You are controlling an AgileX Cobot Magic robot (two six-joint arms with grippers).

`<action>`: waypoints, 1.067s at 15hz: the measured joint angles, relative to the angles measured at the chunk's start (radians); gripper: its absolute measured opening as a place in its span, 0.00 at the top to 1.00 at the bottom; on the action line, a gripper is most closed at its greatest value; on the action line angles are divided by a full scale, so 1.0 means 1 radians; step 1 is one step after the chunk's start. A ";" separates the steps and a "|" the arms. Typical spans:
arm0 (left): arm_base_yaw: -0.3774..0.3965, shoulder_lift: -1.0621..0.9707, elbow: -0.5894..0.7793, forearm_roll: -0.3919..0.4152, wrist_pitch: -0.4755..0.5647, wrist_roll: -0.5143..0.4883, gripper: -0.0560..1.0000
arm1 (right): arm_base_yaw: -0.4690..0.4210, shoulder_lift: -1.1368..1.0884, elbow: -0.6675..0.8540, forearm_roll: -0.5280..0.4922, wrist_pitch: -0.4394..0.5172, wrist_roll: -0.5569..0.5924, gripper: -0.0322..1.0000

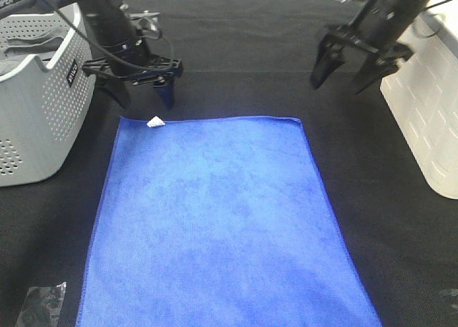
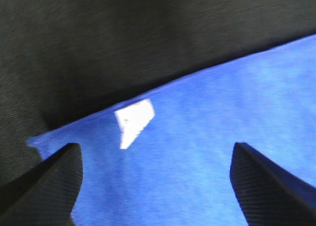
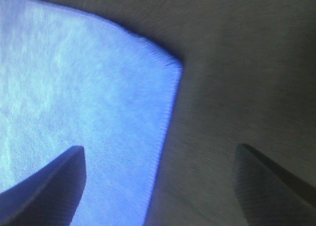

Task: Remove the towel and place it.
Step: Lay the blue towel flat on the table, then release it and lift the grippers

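— How do your grippers stand?
— My left gripper [image 1: 141,96] and right gripper [image 1: 338,82] both gape wide, holding nothing, near the far corners of the towel [image 1: 215,220].
— And the towel?
— Flat at the middle of the table [image 1: 236,55]; near edge cut off, white tag [image 1: 155,121] blurred.

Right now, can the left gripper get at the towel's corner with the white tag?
Probably yes: the left gripper hovers open right by that corner of the blue towel, the white tag lies uncovered, and nothing sits between them.
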 joint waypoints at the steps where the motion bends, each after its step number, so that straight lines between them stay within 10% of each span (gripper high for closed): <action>1: 0.019 0.002 0.000 0.000 0.000 0.000 0.21 | 0.016 0.030 -0.016 -0.002 0.002 0.000 0.19; 16: 0.081 0.051 0.098 -0.051 0.000 0.012 0.21 | 0.033 0.163 -0.031 -0.023 -0.180 -0.005 0.19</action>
